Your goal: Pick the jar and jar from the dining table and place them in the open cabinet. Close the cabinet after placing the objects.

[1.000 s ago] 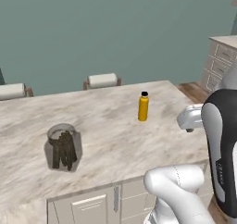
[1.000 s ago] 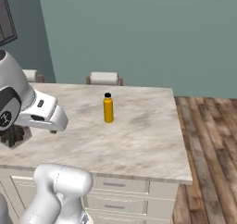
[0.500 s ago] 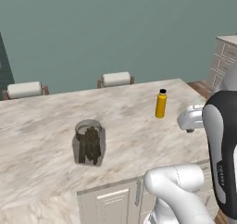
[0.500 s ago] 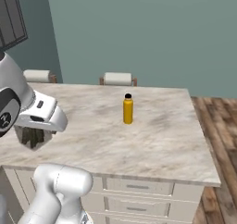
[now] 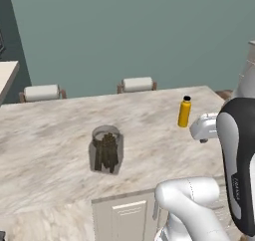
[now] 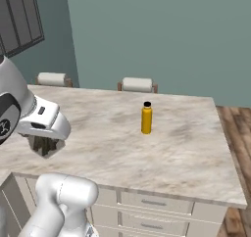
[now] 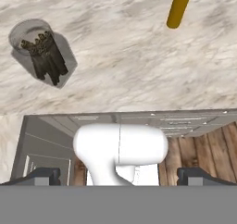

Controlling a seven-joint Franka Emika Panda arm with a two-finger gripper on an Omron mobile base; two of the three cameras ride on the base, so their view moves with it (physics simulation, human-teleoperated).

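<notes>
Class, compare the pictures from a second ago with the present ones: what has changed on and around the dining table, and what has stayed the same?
The whole picture has slid sideways in both base views, so the base has driven along the dining table; the things themselves have not moved. The jar of dark sticks and the yellow bottle stand upright in the same spots, apart from each other. The gripper stays open and empty, holding nothing.

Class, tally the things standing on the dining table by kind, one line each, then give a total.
Jar: 1
Yellow bottle: 1
Total: 2
</notes>
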